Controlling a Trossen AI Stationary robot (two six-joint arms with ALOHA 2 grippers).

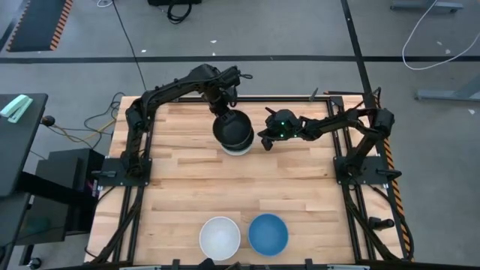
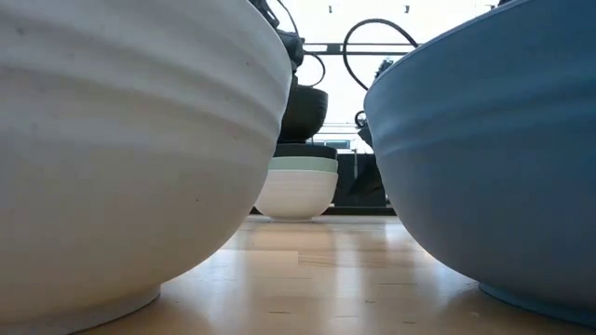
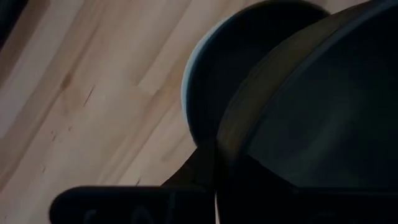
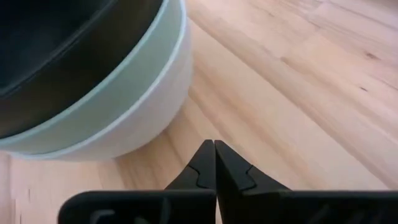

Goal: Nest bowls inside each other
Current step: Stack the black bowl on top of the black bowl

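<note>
A stack of bowls [image 2: 296, 191] stands at the table's far middle: white at the bottom, pale mint green [image 4: 118, 81] in it, and a black one [image 2: 304, 150] inside that. My left gripper [image 1: 224, 103] hovers over the stack, shut on a second black bowl [image 1: 232, 129]. My right gripper [image 4: 215, 163] is shut, low over the table just right of the stack [image 1: 238, 148], touching nothing. Another white bowl [image 1: 220, 236] and a blue bowl [image 1: 268, 234] rest on their bases by the near edge. My left gripper holds the second black bowl [image 2: 304, 110] by its rim [image 3: 225, 149] on the far side, coming from above and pointing down. Darkness hides how the fingers sit on the rim. The bowl hangs below the gripper, lifted clear just above the stack.
Bare wood lies between the stack and the two bowls by the near edge. In the low view the white bowl [image 2: 121, 149] and the blue bowl [image 2: 494, 158] fill both sides. Dark frame rails [image 1: 135, 161] border the table's left and right.
</note>
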